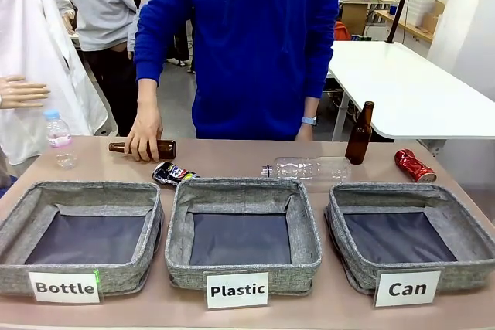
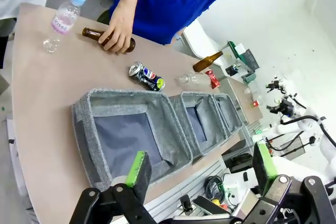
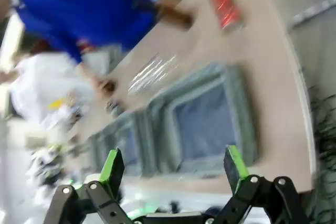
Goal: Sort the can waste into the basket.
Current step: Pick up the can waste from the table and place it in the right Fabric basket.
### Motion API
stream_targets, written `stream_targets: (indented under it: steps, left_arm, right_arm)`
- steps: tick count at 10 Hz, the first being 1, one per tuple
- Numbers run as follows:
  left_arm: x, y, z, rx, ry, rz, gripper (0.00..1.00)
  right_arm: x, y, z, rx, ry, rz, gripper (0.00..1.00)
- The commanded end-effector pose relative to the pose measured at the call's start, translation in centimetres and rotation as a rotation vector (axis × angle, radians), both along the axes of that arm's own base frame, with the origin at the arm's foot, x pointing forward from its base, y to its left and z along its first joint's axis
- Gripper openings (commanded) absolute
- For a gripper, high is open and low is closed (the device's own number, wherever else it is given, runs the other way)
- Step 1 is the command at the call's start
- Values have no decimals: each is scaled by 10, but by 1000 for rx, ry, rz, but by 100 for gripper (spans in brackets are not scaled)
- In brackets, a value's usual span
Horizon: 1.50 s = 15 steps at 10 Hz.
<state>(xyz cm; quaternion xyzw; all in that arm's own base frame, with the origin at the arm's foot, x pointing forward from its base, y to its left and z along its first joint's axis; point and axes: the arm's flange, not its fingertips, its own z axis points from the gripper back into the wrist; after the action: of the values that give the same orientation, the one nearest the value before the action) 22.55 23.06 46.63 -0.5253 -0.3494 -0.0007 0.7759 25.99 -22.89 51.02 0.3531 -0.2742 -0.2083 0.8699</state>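
A crushed red can (image 1: 414, 165) lies at the far right of the table, behind the grey basket labelled "Can" (image 1: 465, 268). A flattened black can with colourful print (image 1: 172, 173) lies behind the gap between the "Bottle" and "Plastic" baskets. In the left wrist view the black can (image 2: 146, 75) and red can (image 2: 212, 78) lie beyond the baskets, and my left gripper (image 2: 202, 169) hangs open, high above the table's near edge. My right gripper (image 3: 174, 167) is open too, in a blurred view above the "Can" basket (image 3: 241, 114) and the red can (image 3: 226, 4).
A person in blue stands across the table, one hand (image 1: 144, 136) on a lying brown bottle (image 1: 163, 147). Another brown bottle (image 1: 359, 134) stands upright at right. A clear plastic bottle (image 1: 309, 168) lies behind the "Plastic" basket (image 1: 305, 253); a small water bottle (image 1: 59, 138) stands far left. The "Bottle" basket (image 1: 15, 268) is left.
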Motion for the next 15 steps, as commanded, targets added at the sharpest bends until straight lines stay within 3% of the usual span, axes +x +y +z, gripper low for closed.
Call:
stream_targets:
  steps: [1, 5, 6, 8, 9, 10, 12, 14, 15]
  left_arm:
    - [1, 2, 1, -4, -31, -6, 100]
    - [1, 2, 1, -4, -31, -6, 100]
    - [1, 2, 1, -4, -31, -6, 100]
    - [1, 2, 1, -4, -31, -6, 100]
    - [1, 2, 1, -4, -31, -6, 100]
    - [1, 2, 1, -4, -31, -6, 100]
    - [1, 2, 1, -4, -31, -6, 100]
    - [0, 0, -1, -3, -2, -2, 100]
    - [-20, 17, 23, -3, -16, -25, 100]
  right_arm:
    - [41, 65, 21, -315, 128, -93, 100]
    - [146, 143, 51, -768, 200, -28, 100]
    - [163, 157, 50, -793, 211, 17, 100]
    - [184, 164, 40, -795, 230, -16, 100]
    - [171, 153, 51, -720, 214, -94, 100]
    - [178, 167, 32, -829, 217, 16, 100]
    - [180, 156, 36, -793, 220, -14, 100]
    - [215, 157, 18, -857, 246, 74, 100]
    - [239, 158, 6, -860, 280, 123, 100]
